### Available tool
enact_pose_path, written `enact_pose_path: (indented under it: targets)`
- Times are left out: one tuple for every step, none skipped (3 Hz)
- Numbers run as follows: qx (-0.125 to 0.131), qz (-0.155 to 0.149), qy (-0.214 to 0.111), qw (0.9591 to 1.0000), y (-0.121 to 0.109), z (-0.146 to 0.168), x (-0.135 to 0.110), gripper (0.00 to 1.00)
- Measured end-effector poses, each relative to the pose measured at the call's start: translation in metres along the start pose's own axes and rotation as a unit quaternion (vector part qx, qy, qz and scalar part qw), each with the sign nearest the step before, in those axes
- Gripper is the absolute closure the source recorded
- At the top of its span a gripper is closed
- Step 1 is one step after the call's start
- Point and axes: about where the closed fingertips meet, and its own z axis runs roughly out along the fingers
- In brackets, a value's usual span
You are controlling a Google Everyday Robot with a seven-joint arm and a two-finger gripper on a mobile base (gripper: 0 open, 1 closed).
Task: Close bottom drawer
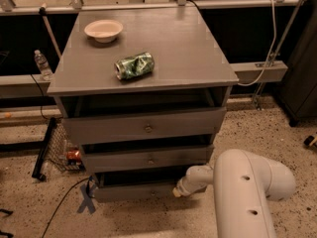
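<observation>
Bottom drawer (130, 192) sits at six o'clock of the grey cabinet (188, 48), lowest of three and low to the floor. We judge it part open: a dark gap shows above its front, and the front stands a little proud of the carcass. Middle drawer (124, 160) and top drawer (109, 129) at twelve o'clock of it also stand out some. Gripper (177, 192) is at three o'clock of the bottom drawer's front, right at that end, just past the small knob (152, 193); touching or a hair off, we cannot tell. Whether the claw is spread or pressed together we cannot tell either. White arm (242, 192) fills the five o'clock corner. Handling, as we judge it: rigid wooden box, fairly heavy, not fragile, painted face smooth enough to let a contact slide. No grasp needed; a flat push on the front serves. Pushing near the knob, mid-front, should run it in square, while pushing at the far end may cock it in its guides. Bowl (103, 30) and crushed can (134, 66) rest on top, light, and could shift if the cabinet is jolted.
</observation>
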Motion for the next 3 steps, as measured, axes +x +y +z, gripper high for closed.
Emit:
enact_pose_path:
  targets:
    - [0.002, -0.011, -0.018, 0.9998, -0.011, 0.004, -0.016, 1.00]
    - [0.005, -0.022, -0.040, 0.9989, -0.022, 0.005, -0.035, 1.00]
    - [0.010, -0.032, -0.055, 0.9980, -0.027, 0.003, -0.049, 1.00]
